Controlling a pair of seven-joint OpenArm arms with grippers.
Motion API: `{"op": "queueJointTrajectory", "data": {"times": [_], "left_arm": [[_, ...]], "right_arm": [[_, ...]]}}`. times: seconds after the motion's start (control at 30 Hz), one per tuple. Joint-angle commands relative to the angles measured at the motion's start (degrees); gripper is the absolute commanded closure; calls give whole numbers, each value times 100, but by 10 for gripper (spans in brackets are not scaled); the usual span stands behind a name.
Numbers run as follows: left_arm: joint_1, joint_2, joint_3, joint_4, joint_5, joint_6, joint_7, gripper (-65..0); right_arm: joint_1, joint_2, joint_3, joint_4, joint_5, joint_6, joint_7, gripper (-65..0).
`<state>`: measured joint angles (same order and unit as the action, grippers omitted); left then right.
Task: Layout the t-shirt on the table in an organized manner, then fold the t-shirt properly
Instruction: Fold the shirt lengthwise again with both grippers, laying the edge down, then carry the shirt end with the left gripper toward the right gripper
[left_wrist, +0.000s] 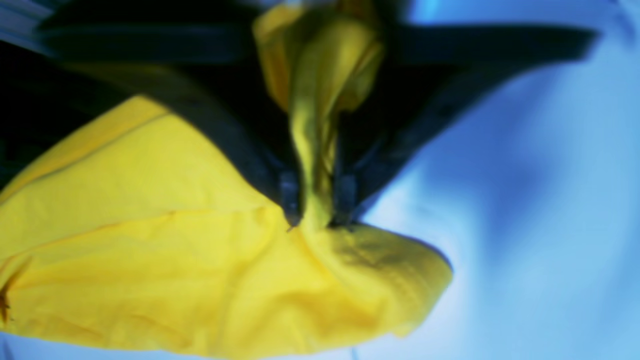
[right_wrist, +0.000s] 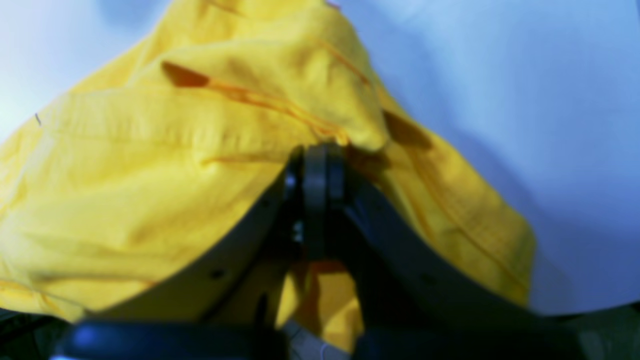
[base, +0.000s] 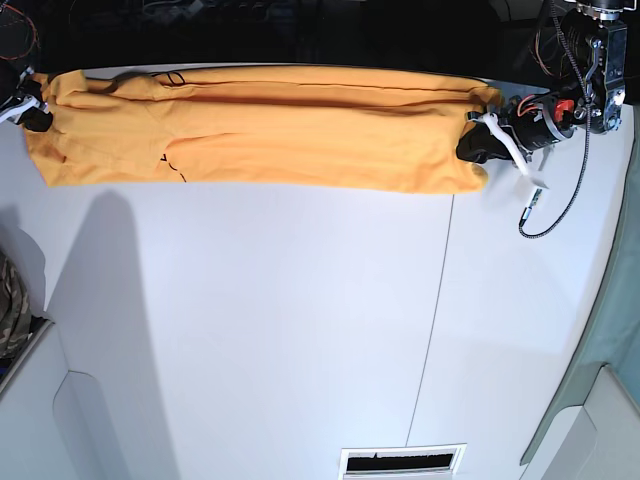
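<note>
The orange-yellow t-shirt (base: 270, 130) lies stretched into a long band across the far side of the white table (base: 300, 320), with a bit of black lettering showing near its left end. My left gripper (base: 480, 140) holds its right end. In the left wrist view the left gripper (left_wrist: 315, 220) is shut, with a bunch of t-shirt (left_wrist: 150, 250) cloth pinched between its fingers. My right gripper (base: 35, 112) is at the shirt's left end. In the right wrist view the right gripper (right_wrist: 315, 150) has its tips pressed together under a fold of t-shirt (right_wrist: 150, 175).
A black cable (base: 548, 205) loops from the left arm down onto the table at the right. A thin dark seam (base: 435, 300) runs front to back. A slotted vent (base: 400, 461) sits at the near edge. A camouflage-patterned object (base: 12, 310) is at the left border.
</note>
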<state>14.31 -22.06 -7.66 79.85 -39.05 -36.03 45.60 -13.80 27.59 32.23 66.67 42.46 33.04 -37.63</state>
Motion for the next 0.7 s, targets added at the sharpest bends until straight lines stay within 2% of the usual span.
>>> {"op": "queueJointTrajectory", "data": {"times": [0.0,0.2,0.37,0.67], "left_arm": [[28,-50,15,0,164,-70,245,0],[-85,-297,13,122,66,-103,221,0],[-396,-673,13,376,-33,157,358,0],[-1283,-732,13,378,72,199,844,0]], "right_arm": [[13,109,26,48,66,22,7,0],[13,109,26,48,63,22,9,0],[13,107,26,48,264,20,13,0],[208,81,26,48,446,17,9,0]]}}
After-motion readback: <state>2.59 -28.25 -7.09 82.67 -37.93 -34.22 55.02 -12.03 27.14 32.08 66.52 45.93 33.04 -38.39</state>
